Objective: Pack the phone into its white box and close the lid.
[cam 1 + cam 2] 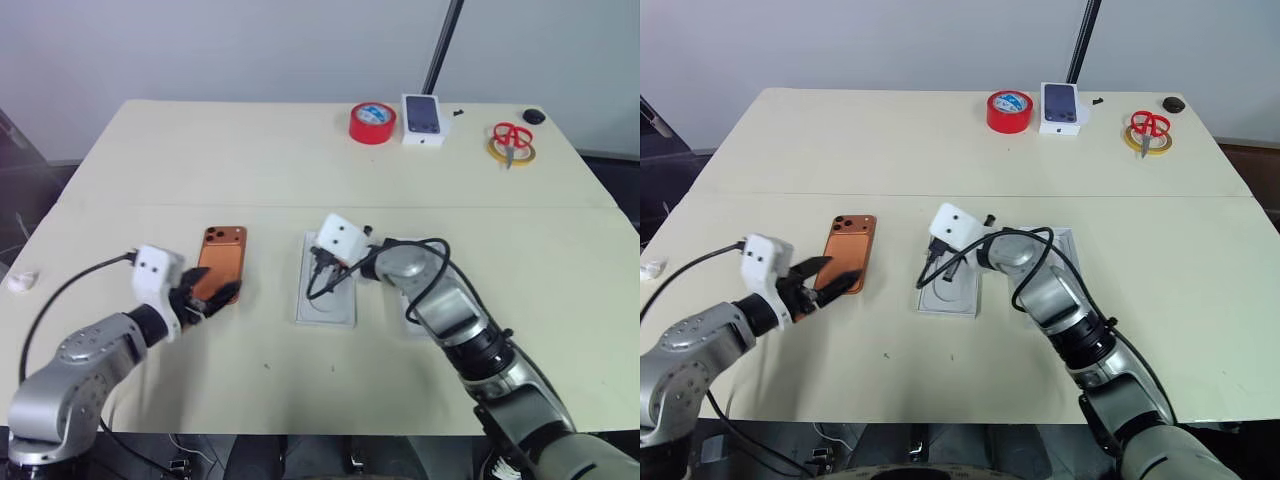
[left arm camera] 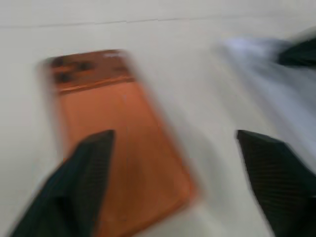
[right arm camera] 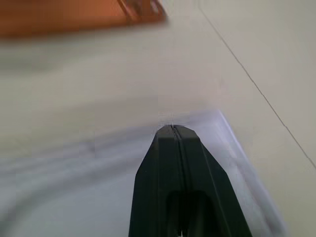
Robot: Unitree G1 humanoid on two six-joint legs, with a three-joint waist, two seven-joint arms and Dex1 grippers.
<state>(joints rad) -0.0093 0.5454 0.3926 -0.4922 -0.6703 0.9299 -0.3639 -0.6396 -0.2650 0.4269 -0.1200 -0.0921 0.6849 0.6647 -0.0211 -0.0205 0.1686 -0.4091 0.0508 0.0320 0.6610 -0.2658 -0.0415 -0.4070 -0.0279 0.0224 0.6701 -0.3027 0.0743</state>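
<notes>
The left gripper [image 1: 825, 280] stands with its 2 black fingers spread wide over the near end of the phone [image 1: 847, 252]; in the left wrist view one finger [image 2: 81, 177] lies over the phone's near edge and the other is beside it over bare table, so nothing is pinched. I judge that the step in hand is the picking up of the phone, and it is not yet gripped. The next move, as I see it, calls for bringing the 2 fingers to the phone's long edges and pressing them together before any lift, because the phone is thin and lies flat on the table [image 1: 300, 160].

The right gripper [image 1: 318, 288] has its fingers pressed together, with nothing between them, and it rests over a shallow white tray [image 1: 325, 305] in the middle of the table, to the right of the phone. I cannot tell if the tip touches it. A second white piece [image 1: 1065, 245] lies just to the right, partly behind the right arm; which one is the box and which the lid I cannot say.

The phone is slim and copper-orange, back side up, with the square camera bump at its far end. It is near the left gripper and well apart from the white pieces.
</notes>
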